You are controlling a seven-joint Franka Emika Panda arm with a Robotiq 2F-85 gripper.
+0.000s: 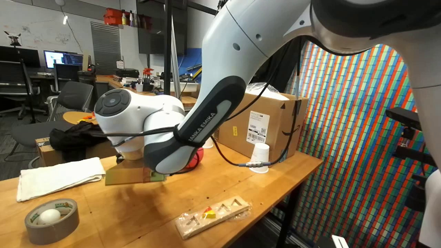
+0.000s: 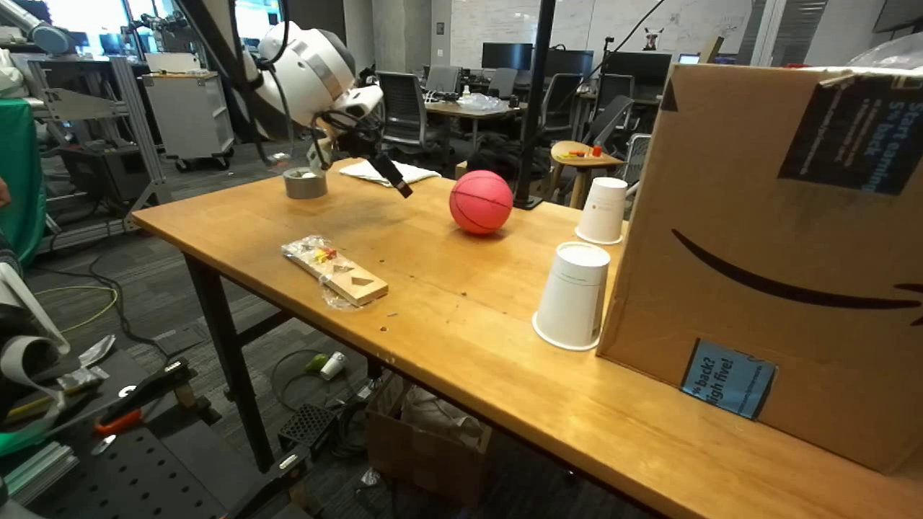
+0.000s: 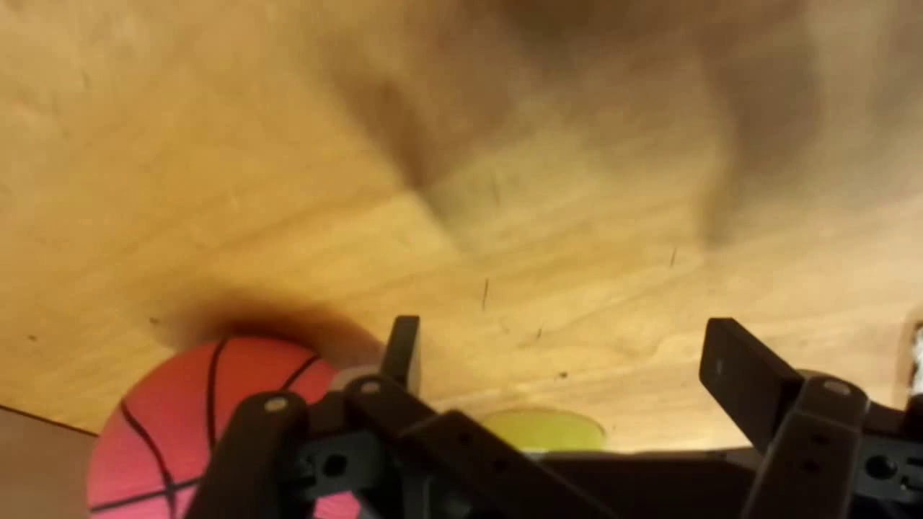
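My gripper [image 3: 559, 339] is open in the wrist view, its black fingers wide apart above the wooden table, with nothing between them. It also shows in an exterior view [image 2: 395, 180] above the table, behind and left of a red-pink ball with black lines [image 2: 482, 203]. The ball [image 3: 173, 425] lies beside and partly behind the left finger in the wrist view. A flat yellow-green round shape [image 3: 541, 430] is partly hidden by the gripper body. In an exterior view the arm hides the fingers, and a blurred brown-olive shape [image 1: 125, 174] shows below the wrist; I cannot tell what it is.
A white cloth [image 1: 62, 175] and a tape roll [image 1: 57, 234] holding a white ball [image 1: 50, 216] lie on the table. A wooden board [image 2: 360, 285] in plastic bears a yellow-red piece [image 2: 324, 255]. Upturned white cups [image 2: 573, 299] stand beside a large cardboard box [image 2: 757, 238].
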